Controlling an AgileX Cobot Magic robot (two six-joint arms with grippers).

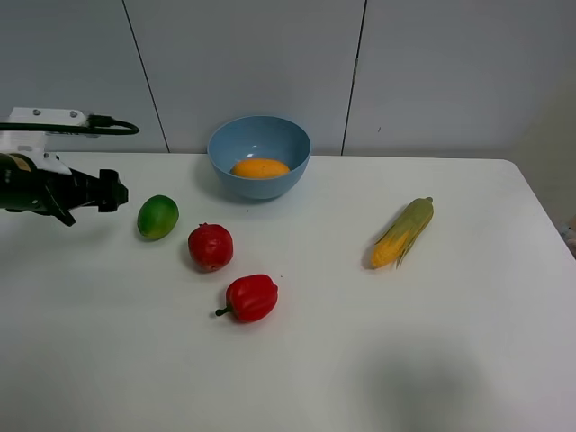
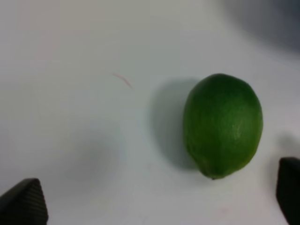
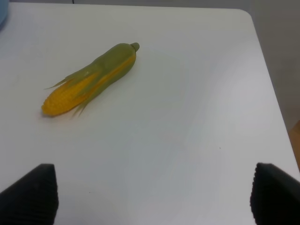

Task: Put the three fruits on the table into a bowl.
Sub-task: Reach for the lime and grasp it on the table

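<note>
Already the oblong orange-yellow mango [image 1: 259,167] lies inside the deep, glossy light-blue bowl [image 1: 260,188] at the back of the white table [image 1: 360,360]. The small green lime-like fruit [image 1: 157,217] and the round dark-red pomegranate-like fruit [image 1: 211,247] are on the tabletop near each other, so the task looks about one third done.

The left gripper [image 1: 115,191] hovers just beside the lime, jaws spread and empty. The right gripper [image 3: 152,197] hangs above bare table near the yellow corn cob in its green husk [image 3: 91,79], also spread with nothing between its fingers.

In the left wrist view the lime sits nearer one fingertip than the other. A descent from here would likely clip it off-centre, and the smooth fruit could roll towards the pomegranate. The lobed red bell pepper [image 1: 251,298], close by and similar in colour, risks being mistaken for a fruit.
</note>
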